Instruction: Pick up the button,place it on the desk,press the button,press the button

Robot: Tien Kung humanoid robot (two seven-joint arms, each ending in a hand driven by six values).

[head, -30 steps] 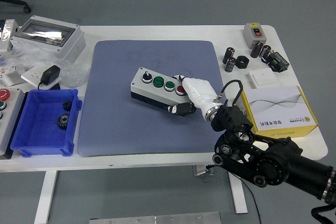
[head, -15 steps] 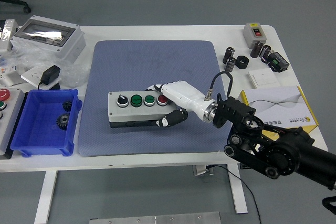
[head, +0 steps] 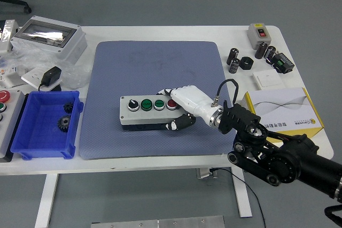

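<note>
The button box [head: 147, 111] is a grey box with a black selector knob, two green buttons and a red button on top. It lies flat on the blue mat [head: 155, 68] near the mat's front middle. My right hand [head: 179, 108], white with black fingertips, is shut on the box's right end: fingers [head: 165, 92] over the far side and top by the red button, thumb [head: 179, 123] on the near side. The left arm is out of view.
A blue bin [head: 45, 124] with black gears stands at front left. A grey enclosure [head: 48, 38], adapter and bags lie at back left. A yellow-edged box [head: 283, 110], black capacitors [head: 235, 60] and a small switch box [head: 260, 33] are at right.
The box was carried from the mat's middle toward the front left and turned level a second ago. Since half a second ago it has shifted slightly right with my hand still on it.
</note>
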